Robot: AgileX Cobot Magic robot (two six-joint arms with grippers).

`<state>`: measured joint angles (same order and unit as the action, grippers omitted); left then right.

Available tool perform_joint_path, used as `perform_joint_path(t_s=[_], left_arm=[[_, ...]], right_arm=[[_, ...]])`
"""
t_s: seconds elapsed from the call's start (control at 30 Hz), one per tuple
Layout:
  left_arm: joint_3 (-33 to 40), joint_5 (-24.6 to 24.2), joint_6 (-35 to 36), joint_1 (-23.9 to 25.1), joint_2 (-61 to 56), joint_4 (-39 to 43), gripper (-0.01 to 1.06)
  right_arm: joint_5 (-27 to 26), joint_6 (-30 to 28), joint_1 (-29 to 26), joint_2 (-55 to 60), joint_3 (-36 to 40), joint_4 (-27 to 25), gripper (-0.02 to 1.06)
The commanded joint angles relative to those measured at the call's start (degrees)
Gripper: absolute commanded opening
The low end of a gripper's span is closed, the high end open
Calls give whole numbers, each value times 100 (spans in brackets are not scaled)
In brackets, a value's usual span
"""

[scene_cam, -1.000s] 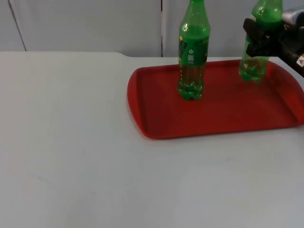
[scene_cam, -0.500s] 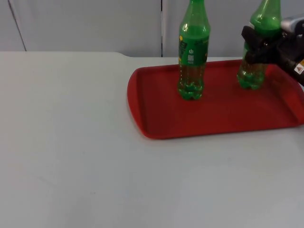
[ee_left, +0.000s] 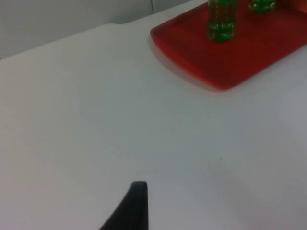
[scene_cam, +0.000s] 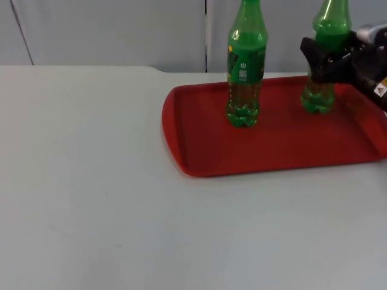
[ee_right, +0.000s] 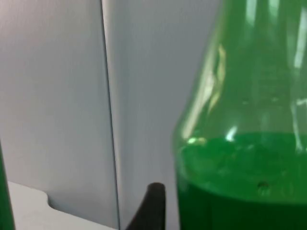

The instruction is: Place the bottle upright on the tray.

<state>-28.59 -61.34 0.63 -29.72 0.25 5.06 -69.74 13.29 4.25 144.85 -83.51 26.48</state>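
Presently, the right gripper (scene_cam: 326, 60) is clamped on 1 green plastic bottle (scene_cam: 318, 96), upright on the red plastic tray (scene_cam: 284, 148), right of centre. The left gripper (ee_left: 132, 206) waits; finger state indeterminable.

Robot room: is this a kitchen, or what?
Probably a test bench, not a kitchen: a bare white table, a grey partition wall, and only a red tray with two green bottles.

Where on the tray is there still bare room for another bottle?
The red tray is bare along its near edge and at its left end, beside the labelled bottle. The far right corner is crowded: the right end effector grips the second bottle there.
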Motion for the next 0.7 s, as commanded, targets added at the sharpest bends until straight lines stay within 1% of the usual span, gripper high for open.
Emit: perform_joint_path(t_s=[0.0, 0.03, 0.13, 0.27, 0.33, 0.43, 0.5, 0.53, 0.6, 0.67], left_arm=[[25, -20, -14, -16, -25, 40, 105], [25, -20, -14, -16, -25, 40, 105], [25, -20, -14, -16, -25, 40, 105], [25, -20, -14, -16, -25, 40, 105], [25, -20, -14, -16, -25, 40, 105], [25, -20, -14, -16, -25, 40, 105], [25, -20, -14, -16, -25, 40, 105], [25, -20, -14, -16, -25, 40, 105], [25, -20, -14, -16, -25, 40, 105], [25, -20, -14, -16, -25, 49, 105]], right_arm=[[-22, 81, -20, 4, -26, 28, 82], [-22, 81, -20, 4, -26, 28, 82], [-22, 400, -20, 4, -26, 28, 82], [-22, 413, -20, 4, -26, 38, 82], [-22, 400, -20, 4, -26, 161, 82], [-22, 371, -20, 4, -26, 189, 83], [-22, 371, -20, 4, -26, 243, 90], [-22, 371, -20, 4, -26, 243, 90], [-22, 371, -20, 4, -26, 282, 104], [-22, 387, -48, 4, -26, 297, 105]])
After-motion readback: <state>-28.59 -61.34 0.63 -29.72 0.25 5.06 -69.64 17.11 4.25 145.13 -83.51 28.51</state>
